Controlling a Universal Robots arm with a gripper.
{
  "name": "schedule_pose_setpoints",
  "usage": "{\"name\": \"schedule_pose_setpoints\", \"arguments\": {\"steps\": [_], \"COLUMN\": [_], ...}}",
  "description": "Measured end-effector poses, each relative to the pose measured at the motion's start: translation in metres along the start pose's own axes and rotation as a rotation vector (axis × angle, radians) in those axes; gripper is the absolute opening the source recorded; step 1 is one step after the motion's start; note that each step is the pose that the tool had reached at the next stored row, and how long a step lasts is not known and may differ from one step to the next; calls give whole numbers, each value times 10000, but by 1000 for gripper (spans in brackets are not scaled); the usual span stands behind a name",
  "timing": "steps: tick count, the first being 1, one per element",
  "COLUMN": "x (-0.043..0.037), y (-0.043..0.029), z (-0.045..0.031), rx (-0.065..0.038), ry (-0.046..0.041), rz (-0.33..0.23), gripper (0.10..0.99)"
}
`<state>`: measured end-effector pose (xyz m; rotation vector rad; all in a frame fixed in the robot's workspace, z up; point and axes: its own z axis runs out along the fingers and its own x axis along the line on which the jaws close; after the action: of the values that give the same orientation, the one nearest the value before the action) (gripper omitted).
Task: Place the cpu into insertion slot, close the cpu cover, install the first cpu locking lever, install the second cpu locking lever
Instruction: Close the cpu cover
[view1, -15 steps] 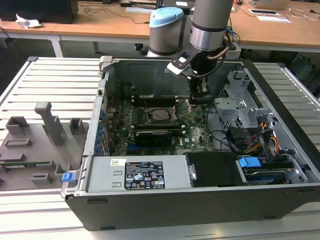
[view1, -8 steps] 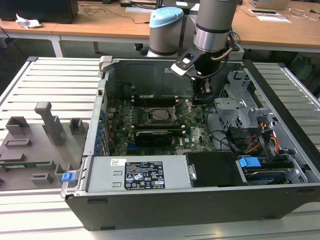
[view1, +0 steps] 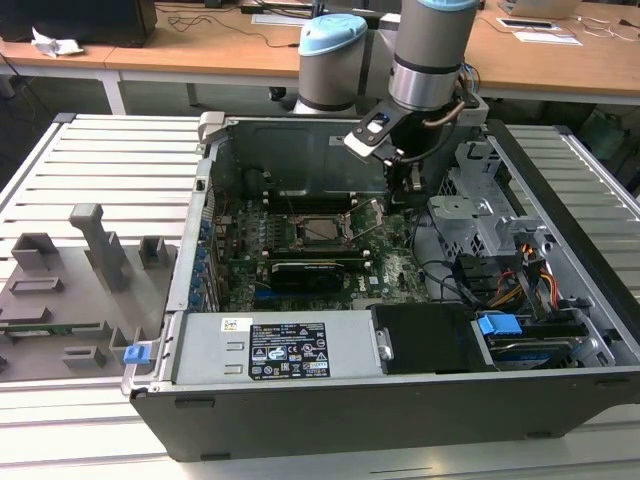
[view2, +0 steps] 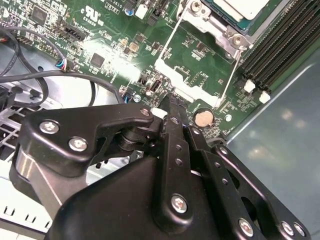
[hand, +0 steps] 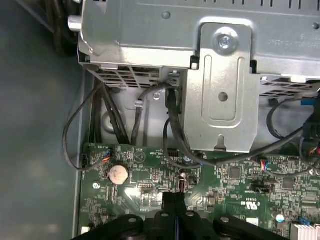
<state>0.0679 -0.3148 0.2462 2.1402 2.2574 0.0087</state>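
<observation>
**A:** Reading across the exterior view from nine o'clock?

**B:** A grey plastic fixture board (view1: 60, 285) on the slatted white desk (view1: 110, 150), then the open black computer case (view1: 300, 410). The small square silvery-beige metal cpu (view1: 322, 228) sits in the black-framed square insertion slot (view1: 296, 231), about eight o'clock from the jaws.

**A:** And the jaws?

**B:** Pressed together, holding nothing, above the green circuit board (hand: 150, 185).

**A:** Handling?

**B:** Light, stiff and slick-faced, I'd judge, over fragile pins. Take it by the edges only. Room is cramped, with black cables (hand: 175, 125) and a grey steel drive cage (view1: 490, 210) at three o'clock.
</observation>
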Motion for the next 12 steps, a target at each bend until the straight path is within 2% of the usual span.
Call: {"name": "schedule_pose_setpoints", "arguments": {"steps": [12], "x": [6], "y": [-98], "z": [9], "rx": [-1], "ry": [1], "rz": [0], "gripper": [106]}}
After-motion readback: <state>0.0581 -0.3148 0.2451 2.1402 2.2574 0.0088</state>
